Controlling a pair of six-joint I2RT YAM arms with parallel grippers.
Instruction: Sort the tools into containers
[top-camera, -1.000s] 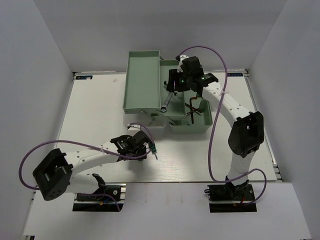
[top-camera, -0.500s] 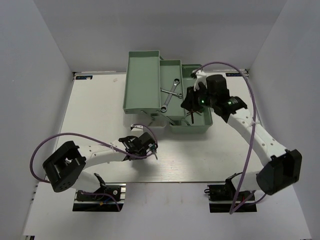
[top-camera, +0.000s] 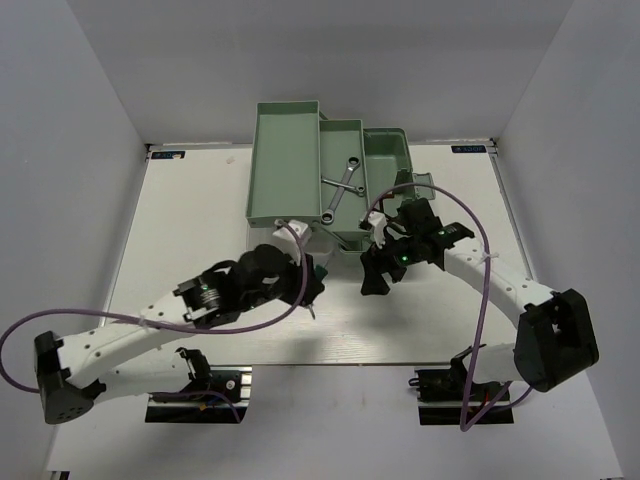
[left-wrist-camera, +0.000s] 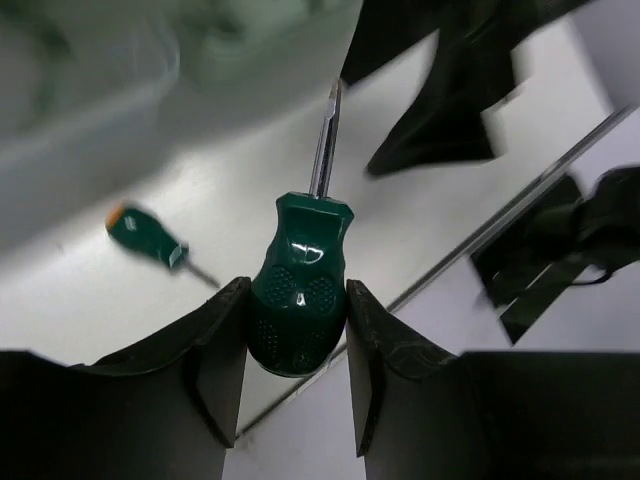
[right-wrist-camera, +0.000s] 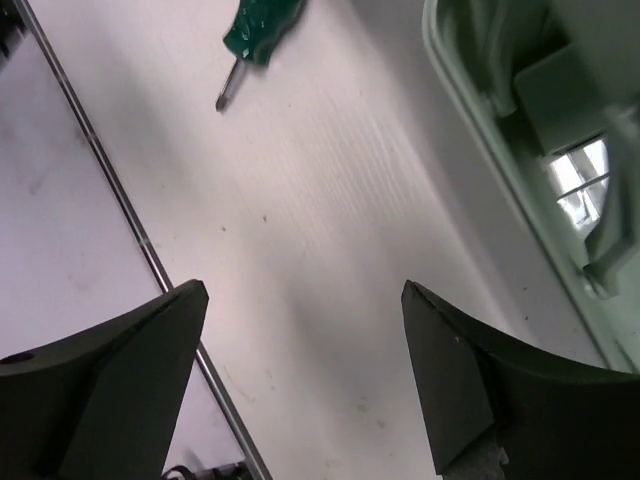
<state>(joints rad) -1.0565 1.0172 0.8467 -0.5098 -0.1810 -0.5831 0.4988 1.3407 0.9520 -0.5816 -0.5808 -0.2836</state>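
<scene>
Two wrenches (top-camera: 343, 181) in middle tray (top-camera: 346, 138) of toolbox (top-camera: 283, 165): sorted. Judged partway, both screwdrivers outside box. Green screwdriver (left-wrist-camera: 300, 290) clamped by handle between left gripper (left-wrist-camera: 297, 300) fingers, shaft pointing ahead past tips. Second screwdriver (left-wrist-camera: 148, 236) loose on table (top-camera: 190, 220), ahead-left of those fingers. Right gripper (right-wrist-camera: 303, 295) spread wide, empty, touching nothing; loose screwdriver lies beyond its tips.

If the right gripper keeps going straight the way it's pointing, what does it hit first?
Right gripper, jaws open, would probably meet bare table first; a screwdriver lies farther off.
</scene>
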